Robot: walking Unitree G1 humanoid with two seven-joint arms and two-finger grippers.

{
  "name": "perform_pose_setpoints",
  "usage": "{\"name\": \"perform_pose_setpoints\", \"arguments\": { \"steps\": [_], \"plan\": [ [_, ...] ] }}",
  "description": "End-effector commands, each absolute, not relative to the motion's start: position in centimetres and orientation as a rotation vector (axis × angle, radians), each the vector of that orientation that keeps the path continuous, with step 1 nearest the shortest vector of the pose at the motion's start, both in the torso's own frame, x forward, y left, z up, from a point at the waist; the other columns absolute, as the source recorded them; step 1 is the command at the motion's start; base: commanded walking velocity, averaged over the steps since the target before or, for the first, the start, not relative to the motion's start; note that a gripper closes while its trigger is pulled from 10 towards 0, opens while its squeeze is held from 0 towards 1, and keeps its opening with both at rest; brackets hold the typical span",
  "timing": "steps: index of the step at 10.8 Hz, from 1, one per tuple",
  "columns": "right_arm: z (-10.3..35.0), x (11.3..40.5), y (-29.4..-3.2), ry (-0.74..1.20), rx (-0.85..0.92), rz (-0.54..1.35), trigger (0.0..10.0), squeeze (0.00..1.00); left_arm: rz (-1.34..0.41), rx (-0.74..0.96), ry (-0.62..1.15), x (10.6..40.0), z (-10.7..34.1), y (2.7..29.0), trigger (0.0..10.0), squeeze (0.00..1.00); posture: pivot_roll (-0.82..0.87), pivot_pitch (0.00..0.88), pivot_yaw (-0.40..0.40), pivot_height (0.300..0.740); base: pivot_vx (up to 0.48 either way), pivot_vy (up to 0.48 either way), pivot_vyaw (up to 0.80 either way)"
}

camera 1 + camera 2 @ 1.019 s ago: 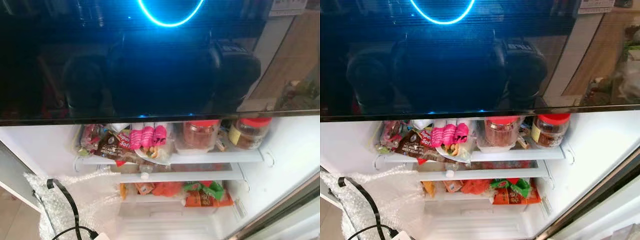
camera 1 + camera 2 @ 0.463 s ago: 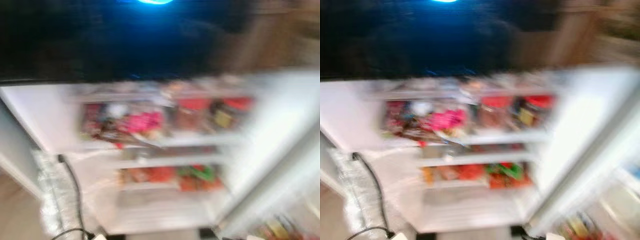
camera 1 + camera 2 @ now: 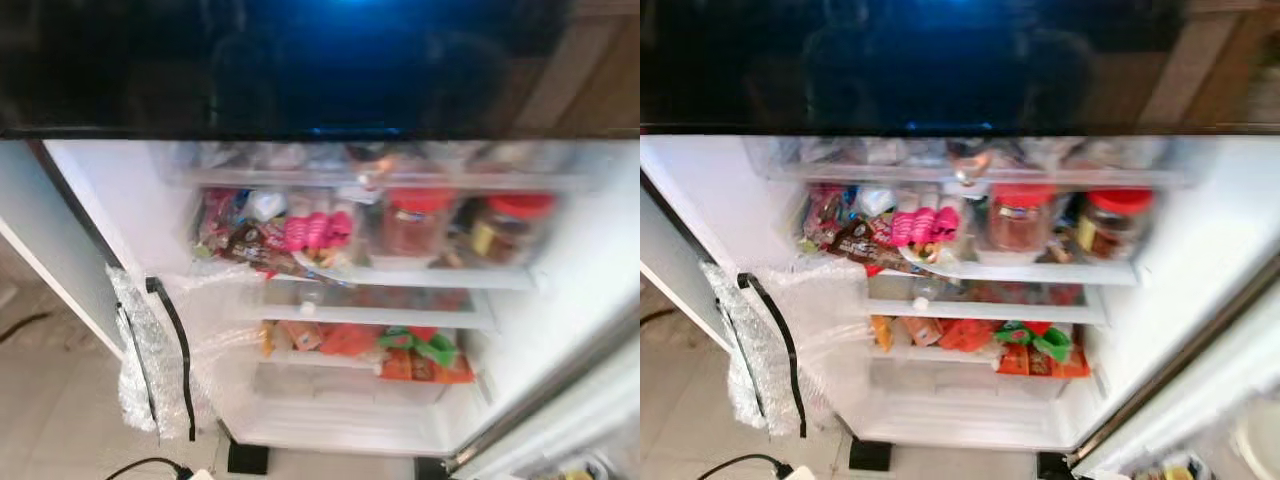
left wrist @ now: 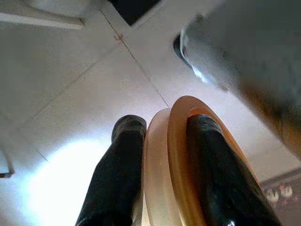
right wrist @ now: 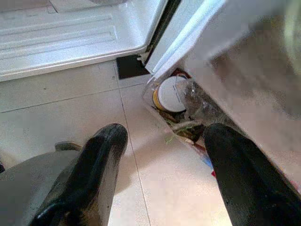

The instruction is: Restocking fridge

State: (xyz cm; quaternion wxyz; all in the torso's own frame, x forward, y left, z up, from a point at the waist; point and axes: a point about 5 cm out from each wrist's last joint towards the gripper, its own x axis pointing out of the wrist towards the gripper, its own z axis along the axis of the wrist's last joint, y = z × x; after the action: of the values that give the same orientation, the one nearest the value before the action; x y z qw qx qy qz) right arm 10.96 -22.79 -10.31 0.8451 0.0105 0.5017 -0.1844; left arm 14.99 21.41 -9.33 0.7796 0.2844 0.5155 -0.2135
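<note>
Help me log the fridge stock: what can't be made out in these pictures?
- Top shelf: eye views, contents blurred behind the frosted front.
- Red-lidded jars: labels blurred, unreadable.
- Orange packets: print too small.
- Orange-rimmed object in the left claw: left wrist view, cut off by the edge, identity unclear.

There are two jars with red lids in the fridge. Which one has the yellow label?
The right jar, nearest the fridge's right wall, has a yellow label on its side. The left jar beside it shows just reddish-brown contents.
</note>
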Motion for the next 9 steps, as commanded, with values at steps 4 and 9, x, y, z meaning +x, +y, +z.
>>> {"name": "perform_pose_setpoints", "arguments": {
  "steps": [4,9],
  "plan": [
    [-10.6,10.6,-22.2,1.078,0.029,-0.380,10.0,0.00,-0.283,0.423,1.086,14.6,-9.4,21.8,10.0,0.00,-0.13,0.000,0.001,0.723,0.000,0.000,-0.45],
    [-10.5,11.2,-21.9,1.092,0.032,-0.371,10.0,0.00,-0.264,0.402,1.086,14.5,-9.4,21.8,10.0,0.00,-0.13,0.000,-0.001,0.723,0.000,0.000,-0.60]
  ]
}}
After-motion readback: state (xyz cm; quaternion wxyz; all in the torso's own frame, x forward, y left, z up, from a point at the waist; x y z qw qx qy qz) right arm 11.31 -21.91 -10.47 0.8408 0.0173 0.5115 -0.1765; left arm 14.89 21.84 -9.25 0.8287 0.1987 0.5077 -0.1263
